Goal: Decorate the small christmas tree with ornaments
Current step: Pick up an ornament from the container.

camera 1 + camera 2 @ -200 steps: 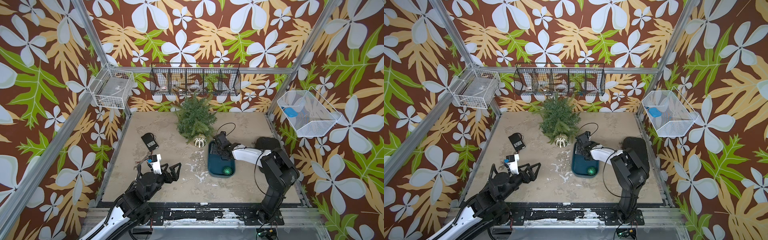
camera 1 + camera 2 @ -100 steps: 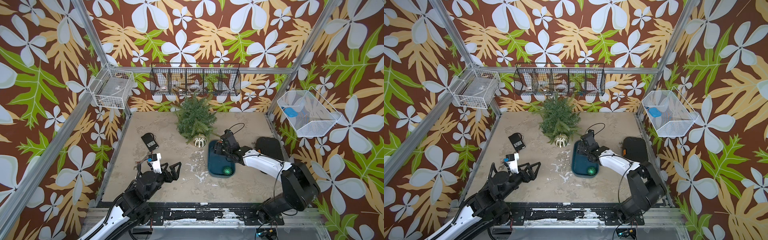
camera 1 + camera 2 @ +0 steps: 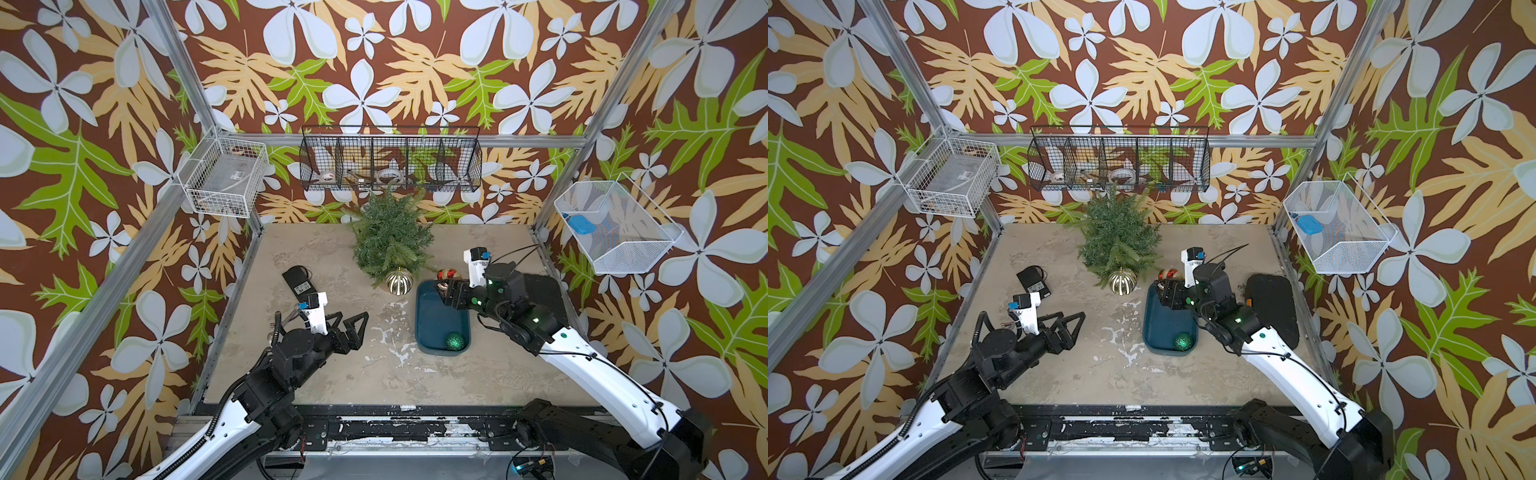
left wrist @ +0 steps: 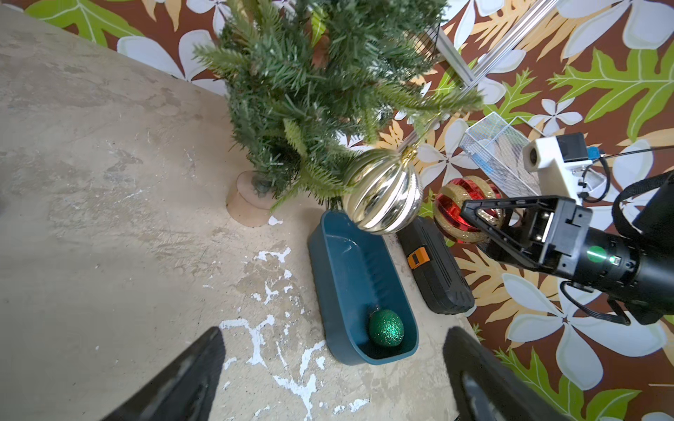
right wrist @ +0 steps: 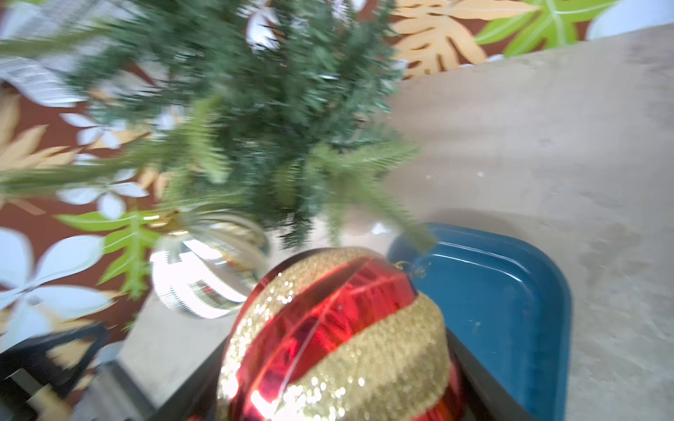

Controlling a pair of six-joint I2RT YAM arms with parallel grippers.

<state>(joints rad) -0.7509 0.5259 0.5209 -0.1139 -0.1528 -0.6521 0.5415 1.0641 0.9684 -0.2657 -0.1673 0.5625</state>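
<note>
The small christmas tree stands at the back middle of the table. A gold-and-white striped ornament hangs from a low front branch. My right gripper is shut on the red-and-gold ornament, over the teal tray's far end, right of the gold one. The glittery green ornament lies in the tray's near end. My left gripper hangs open and empty, left of the tray.
A black device lies at the table's left. A black case lies right of the tray, under my right arm. Wire baskets hang on the left wall, the back wall and the right wall.
My right arm has swung its elbow down and out toward the near right. Its gripper has risen from the tray's far end, and the red-and-gold ornament now shows beyond the tray's edge. The left arm has barely moved.
</note>
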